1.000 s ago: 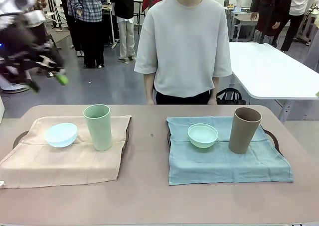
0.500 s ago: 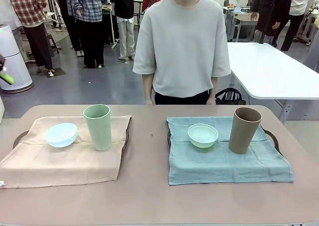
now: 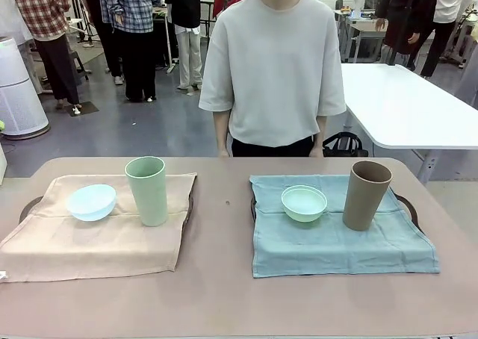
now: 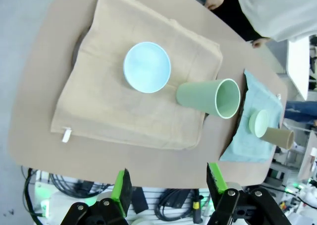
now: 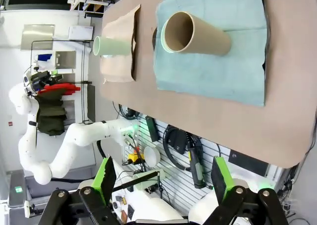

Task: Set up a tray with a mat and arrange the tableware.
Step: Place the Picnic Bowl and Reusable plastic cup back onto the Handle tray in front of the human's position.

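Two bowls [image 3: 91, 201] [image 3: 304, 203], two cups [image 3: 147, 190] [image 3: 365, 195] — two mats [image 3: 97, 238] [image 3: 336, 238].

A pale blue bowl [image 3: 91, 201] and light green cup [image 3: 147, 190] sit on a beige mat [image 3: 97, 238]. A mint green bowl [image 3: 304, 203] and tan-brown cup [image 3: 365, 195] sit on a teal mat [image 3: 336, 242]; the table [image 3: 224, 294] is pinkish brown.

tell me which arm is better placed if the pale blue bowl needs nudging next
Left, probably. The pale blue bowl sits on the beige mat, on the robot's left side of the table. The left gripper hangs open off to the side of that mat, while the right gripper looks down on the teal mat.
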Controlling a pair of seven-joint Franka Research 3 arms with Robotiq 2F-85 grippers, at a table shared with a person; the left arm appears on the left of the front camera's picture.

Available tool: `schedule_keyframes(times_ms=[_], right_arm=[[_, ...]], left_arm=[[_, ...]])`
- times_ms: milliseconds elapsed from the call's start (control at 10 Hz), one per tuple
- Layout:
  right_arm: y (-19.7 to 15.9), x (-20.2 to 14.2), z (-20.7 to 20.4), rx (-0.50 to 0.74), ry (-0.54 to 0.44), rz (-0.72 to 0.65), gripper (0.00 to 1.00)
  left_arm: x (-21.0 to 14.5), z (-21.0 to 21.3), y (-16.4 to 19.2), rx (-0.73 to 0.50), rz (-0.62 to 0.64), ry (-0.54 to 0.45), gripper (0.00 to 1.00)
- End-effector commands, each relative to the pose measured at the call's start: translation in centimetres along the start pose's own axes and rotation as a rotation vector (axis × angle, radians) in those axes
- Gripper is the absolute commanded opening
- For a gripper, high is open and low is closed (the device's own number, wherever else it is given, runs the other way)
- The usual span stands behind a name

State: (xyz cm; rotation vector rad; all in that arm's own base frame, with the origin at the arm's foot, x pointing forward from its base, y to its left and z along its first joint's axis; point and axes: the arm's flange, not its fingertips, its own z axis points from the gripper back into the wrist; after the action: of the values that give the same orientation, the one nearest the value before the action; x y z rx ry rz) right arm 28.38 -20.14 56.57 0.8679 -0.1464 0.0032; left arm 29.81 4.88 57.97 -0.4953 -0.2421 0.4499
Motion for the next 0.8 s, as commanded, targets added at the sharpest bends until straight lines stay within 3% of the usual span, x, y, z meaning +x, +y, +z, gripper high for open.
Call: schedule_keyframes(times_ms=[0, 100, 200, 400, 600, 700], right_arm=[[-0.3, -0.1, 0.1, 0.009, -0.003, 0.0, 1.0], [-0.9, 0.4, 0.7, 0.125, 0.004, -0.038, 1.0], [-2.5, 0.7, 1.7, 0.26, 0.004, -0.089, 1.0], [-5.6, 1.3, 2.0, 0.427, 0.025, -0.182, 1.0], [-7.1, 1.4, 1.2, 0.44, 0.059, -0.257, 1.0], [-7.0, 1.6, 0.7, 0.426, 0.076, -0.263, 1.0]], left_arm=[[0.1, 0.0, 0.4, -0.003, 0.007, 0.0, 0.8], [2.2, 1.0, 1.5, -0.122, 0.063, 0.073, 0.8], [4.4, 2.2, 5.1, -0.253, 0.118, 0.153, 0.8], [6.7, 2.2, 9.8, -0.343, 0.17, 0.255, 0.8], [7.7, 0.8, 12.4, -0.409, 0.209, 0.37, 0.8], [8.6, 0.3, 13.3, -0.516, 0.207, 0.407, 0.8]])
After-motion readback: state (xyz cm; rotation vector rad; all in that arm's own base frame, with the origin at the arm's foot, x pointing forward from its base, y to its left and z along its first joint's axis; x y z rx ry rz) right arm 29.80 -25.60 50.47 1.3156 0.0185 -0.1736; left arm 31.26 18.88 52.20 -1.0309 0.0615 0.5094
